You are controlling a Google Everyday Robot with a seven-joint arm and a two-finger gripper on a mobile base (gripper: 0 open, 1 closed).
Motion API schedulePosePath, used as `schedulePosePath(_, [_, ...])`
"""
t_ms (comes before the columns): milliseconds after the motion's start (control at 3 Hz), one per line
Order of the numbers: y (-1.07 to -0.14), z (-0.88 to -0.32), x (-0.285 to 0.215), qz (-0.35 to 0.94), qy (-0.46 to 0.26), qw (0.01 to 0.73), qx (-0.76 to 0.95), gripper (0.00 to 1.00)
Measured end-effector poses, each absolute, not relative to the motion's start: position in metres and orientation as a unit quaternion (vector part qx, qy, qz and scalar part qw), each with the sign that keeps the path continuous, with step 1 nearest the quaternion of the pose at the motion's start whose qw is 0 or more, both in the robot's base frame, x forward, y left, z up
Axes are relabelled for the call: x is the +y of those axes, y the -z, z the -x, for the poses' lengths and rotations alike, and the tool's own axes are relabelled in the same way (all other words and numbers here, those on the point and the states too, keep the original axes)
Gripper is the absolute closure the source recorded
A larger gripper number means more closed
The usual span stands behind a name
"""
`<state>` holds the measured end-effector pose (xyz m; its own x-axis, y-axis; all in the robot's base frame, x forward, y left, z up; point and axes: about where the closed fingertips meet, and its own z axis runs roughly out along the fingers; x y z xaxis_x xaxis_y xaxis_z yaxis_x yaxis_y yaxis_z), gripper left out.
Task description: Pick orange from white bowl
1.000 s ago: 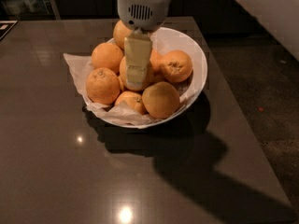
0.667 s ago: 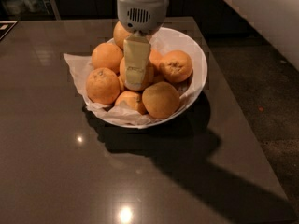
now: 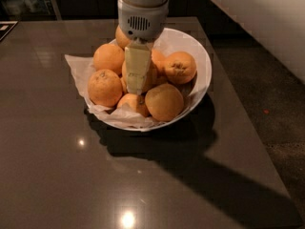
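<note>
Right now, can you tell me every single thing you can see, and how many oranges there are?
oranges: at least seven, orange, heaped in the white bowl
white bowl: one, glossy white, on the table toward its far side
paper: one crinkled sheet, white, lining the bowl and poking out over its left and front rim
table: one, dark and shiny, under the bowl
floor: dark, speckled, to the right of the table
arm: one, white and grey, coming down from the top edge
gripper: one, cream, pointing down into the middle of the heap of oranges
</note>
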<state>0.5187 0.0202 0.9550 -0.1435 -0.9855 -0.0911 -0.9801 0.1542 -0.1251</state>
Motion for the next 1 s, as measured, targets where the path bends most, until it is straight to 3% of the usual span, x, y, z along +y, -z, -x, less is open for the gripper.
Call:
schedulePosePath(333, [-0.945, -0.516, 0.025, 0.655, 0.011, 0.063, 0.753, 0.22])
schedulePosePath(1000, [-0.936, -0.519, 0.035, 0.663, 0.0, 0.074, 0.745, 0.63])
